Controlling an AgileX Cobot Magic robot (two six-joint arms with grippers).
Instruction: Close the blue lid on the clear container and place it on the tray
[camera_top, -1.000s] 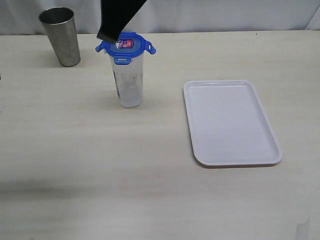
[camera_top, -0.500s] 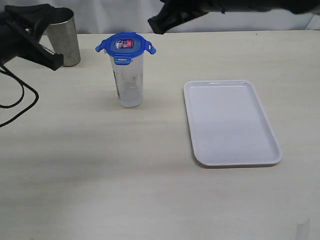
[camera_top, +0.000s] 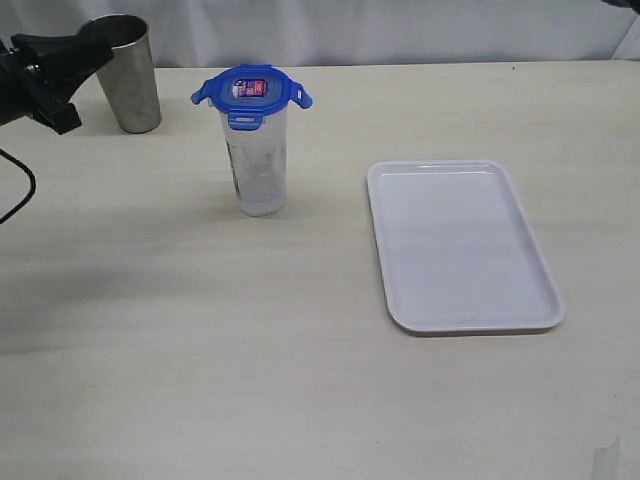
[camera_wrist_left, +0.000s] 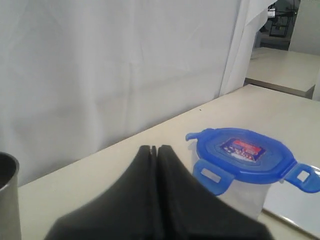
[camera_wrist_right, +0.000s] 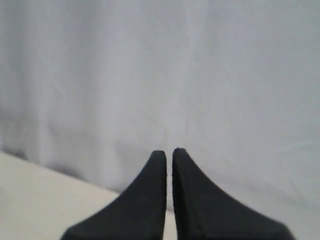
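Right gripper (camera_wrist_right: 169, 154) withdrawn, left gripper (camera_wrist_left: 154, 149) by the steel cup; both closed, empty; blue lid (camera_top: 251, 92) sticker (camera_wrist_left: 241, 148) unreadable.

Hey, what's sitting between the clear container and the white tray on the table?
Nothing. In the exterior view, only bare table separates the clear container from the tray.

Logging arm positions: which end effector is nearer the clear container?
Left. The left end effector is left of the clear container, by the steel cup; the right end effector is outside the exterior view, facing the curtain.
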